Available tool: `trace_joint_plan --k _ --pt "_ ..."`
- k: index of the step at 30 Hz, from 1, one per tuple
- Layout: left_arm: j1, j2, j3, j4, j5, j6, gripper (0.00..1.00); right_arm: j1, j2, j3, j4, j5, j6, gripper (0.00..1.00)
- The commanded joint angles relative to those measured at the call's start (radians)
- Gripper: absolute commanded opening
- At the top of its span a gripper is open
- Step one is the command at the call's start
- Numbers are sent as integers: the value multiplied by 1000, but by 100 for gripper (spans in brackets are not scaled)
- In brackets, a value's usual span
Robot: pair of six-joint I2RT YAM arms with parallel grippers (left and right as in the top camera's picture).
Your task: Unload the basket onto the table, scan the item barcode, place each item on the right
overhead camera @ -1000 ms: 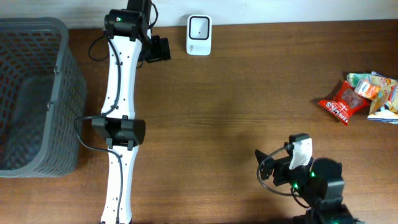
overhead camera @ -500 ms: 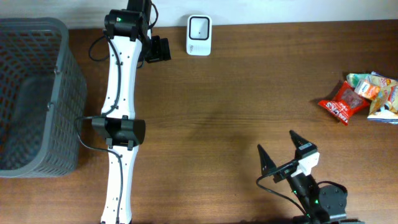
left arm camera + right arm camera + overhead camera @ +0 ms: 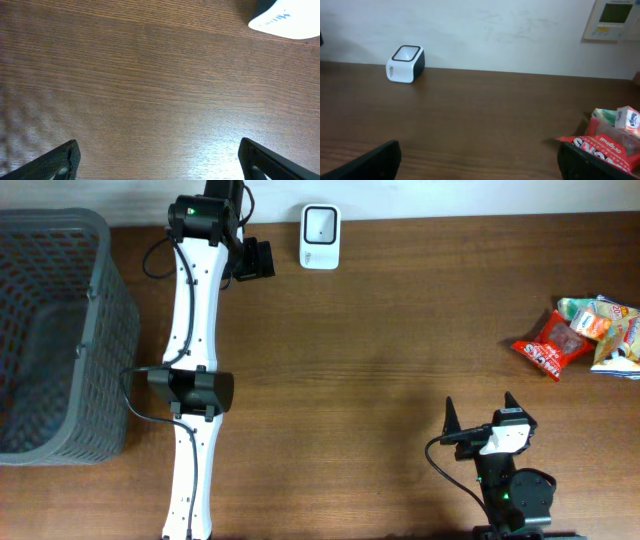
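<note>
Snack packets (image 3: 548, 345) lie on the wooden table (image 3: 400, 330) by a white wall (image 3: 495, 30); left end effector (image 3: 159, 147) and right end effector (image 3: 479, 149) released.

table (image 3: 400, 330): wood-grain, slight sheen | scanner (image 3: 320, 223): smooth white plastic | basket (image 3: 112, 320): matt plastic mesh | snack packet (image 3: 545, 345): glossy film

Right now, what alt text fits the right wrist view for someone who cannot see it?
A white barcode scanner stands far left on a wooden table by a pale wall; snack packets lie at the right edge. The fingertips of the open, empty right hand frame the bottom corners.
</note>
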Motion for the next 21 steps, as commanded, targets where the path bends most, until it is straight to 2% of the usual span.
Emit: trace_joint_plan --k 1,21 --pt "-2 -4 4 -1 -7 5 99 -5 -9 -7 -8 27 -7 99" --pt "-2 -4 4 -1 -7 5 99 -5 -9 -7 -6 23 -6 99"
